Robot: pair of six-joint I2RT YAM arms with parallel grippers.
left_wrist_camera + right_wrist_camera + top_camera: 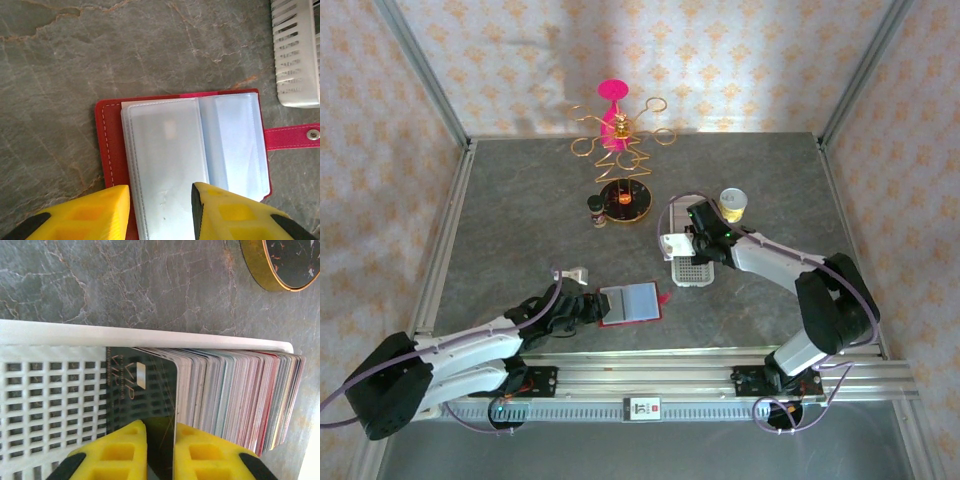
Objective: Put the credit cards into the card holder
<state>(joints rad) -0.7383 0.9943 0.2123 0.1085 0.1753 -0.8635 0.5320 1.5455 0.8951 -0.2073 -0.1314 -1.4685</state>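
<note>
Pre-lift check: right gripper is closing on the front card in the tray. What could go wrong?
1. The black card sits against the packed card stack in the white tray; lifting may drag neighbours along.
2. The right gripper is closing on one edge only; the card could pivot or slip.
3. The card holder's clear pockets lie flat by the left gripper; the slot may not open.

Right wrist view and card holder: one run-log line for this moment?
right gripper: closing on black card at end of card stack in white tray | left gripper: part shut, over card holder | card holder: open, flat
</note>
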